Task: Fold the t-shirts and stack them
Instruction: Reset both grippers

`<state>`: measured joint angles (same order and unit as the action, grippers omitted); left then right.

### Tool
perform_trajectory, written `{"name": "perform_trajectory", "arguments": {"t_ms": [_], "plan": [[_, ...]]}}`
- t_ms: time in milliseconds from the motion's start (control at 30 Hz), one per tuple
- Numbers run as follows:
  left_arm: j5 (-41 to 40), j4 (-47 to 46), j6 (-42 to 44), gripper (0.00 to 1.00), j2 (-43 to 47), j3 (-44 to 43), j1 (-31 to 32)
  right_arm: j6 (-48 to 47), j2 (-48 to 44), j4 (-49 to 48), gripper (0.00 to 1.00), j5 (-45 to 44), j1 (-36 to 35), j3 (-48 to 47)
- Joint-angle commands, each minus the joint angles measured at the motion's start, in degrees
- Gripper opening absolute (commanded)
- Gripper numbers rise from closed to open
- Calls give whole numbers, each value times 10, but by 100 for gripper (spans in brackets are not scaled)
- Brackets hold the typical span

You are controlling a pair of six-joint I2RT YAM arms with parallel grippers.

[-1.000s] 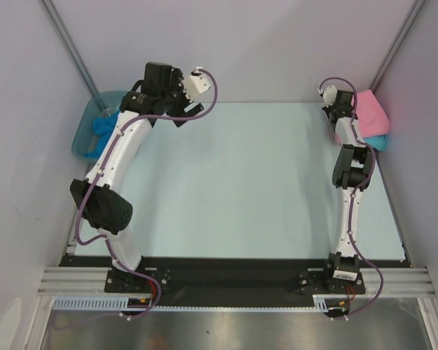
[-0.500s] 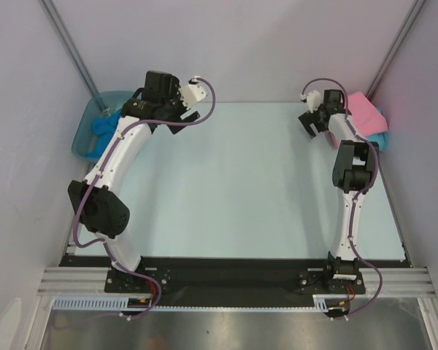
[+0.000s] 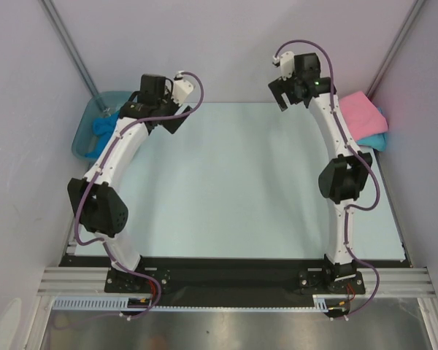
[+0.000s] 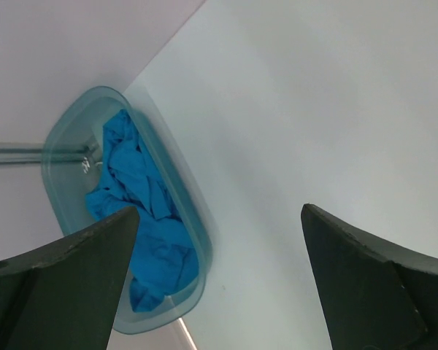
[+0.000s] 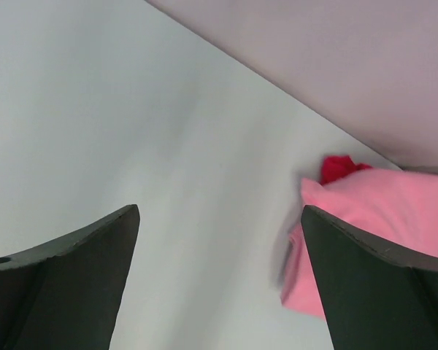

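Soft, even, bright light fills every view, with only faint shadows on the pale table. Nothing glares. The wrist views are slightly blurred, and the dark end effector fingers look soft-edged.

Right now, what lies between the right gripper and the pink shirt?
Only bare table, shown in the right wrist view. The right gripper is open and apart from the pink shirt; a red shirt peeks out behind that.

Overhead view spans the table; wrist cameras face its far corners.
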<state>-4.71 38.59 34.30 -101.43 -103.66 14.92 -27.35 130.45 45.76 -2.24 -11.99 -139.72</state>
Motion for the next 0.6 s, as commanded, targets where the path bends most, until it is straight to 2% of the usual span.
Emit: {"name": "perform_trajectory", "arguments": {"t_ms": [0,133,267,567], "plan": [[3,-28,-59,100,44,42,-1,39,-82,53,100,-70,28,59],[-1,-43,-81,100,52,73,-2,34,-134,54,100,-119,40,140],[18,-49,-81,100,63,82,-3,31,-159,53,100,-108,64,190],[13,-54,-86,100,61,71,-4,31,-146,58,100,-99,79,162]]}}
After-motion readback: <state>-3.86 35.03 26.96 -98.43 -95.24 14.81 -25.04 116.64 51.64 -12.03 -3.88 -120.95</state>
